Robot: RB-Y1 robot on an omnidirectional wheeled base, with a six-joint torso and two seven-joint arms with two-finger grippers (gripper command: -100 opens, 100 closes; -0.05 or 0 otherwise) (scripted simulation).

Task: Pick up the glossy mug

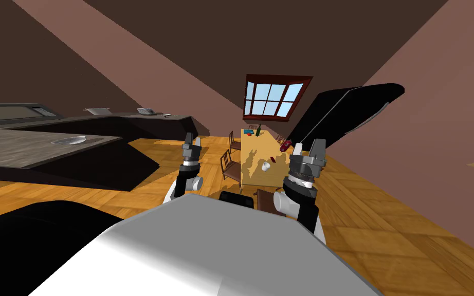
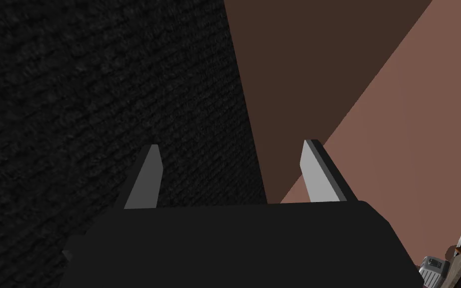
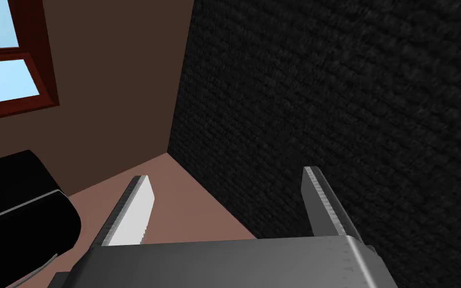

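A small white mug [image 1: 266, 165] stands on the long wooden dining table [image 1: 254, 172] ahead of me, toward its near half. My right gripper [image 1: 308, 146] is raised just right of the table's near end, open and holding nothing; in the right wrist view its fingers [image 3: 134, 210] stand wide apart. My left gripper [image 1: 192, 140] is held up on the left, short of the table, also open and empty, with both fingers [image 2: 147, 180] spread in the left wrist view.
Farther down the table lie a dark red object [image 1: 284, 146], a green bottle [image 1: 257, 131] and small items. Chairs [image 1: 228, 164] line its left side. Dark counters [image 1: 61, 154] with a bowl [image 1: 70, 140] stand left. A black object [image 1: 344, 113] leans at right. A window [image 1: 272, 97] is beyond.
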